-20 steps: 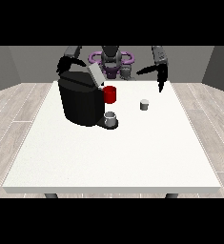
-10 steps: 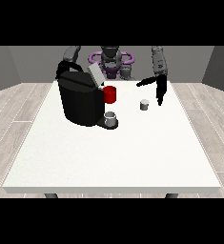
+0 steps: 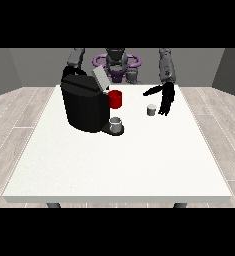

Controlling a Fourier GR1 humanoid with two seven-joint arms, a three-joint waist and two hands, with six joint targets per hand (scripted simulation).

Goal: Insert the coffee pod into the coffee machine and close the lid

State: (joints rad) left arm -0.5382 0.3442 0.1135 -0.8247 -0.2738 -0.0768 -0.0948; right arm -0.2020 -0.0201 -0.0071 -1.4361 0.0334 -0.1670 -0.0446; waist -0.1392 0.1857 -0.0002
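pod [image 3: 151, 110] mid-table, far from edges | hand [image 3: 165, 100] open, just beside

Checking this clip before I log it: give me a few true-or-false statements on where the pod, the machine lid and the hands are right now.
1. The coffee pod stands on the white table, to the view's right of the coffee machine. True.
2. The hand at the view's right is curled round the pod. False: its fingers hang straight down beside the pod, apart from it.
3. The machine's lid is shut flat. False: it stands tilted up, open.
4. A grey cup sits at the foot of the machine, on its front side. True.
5. The pod is already inside the machine. False: it is out on the table.
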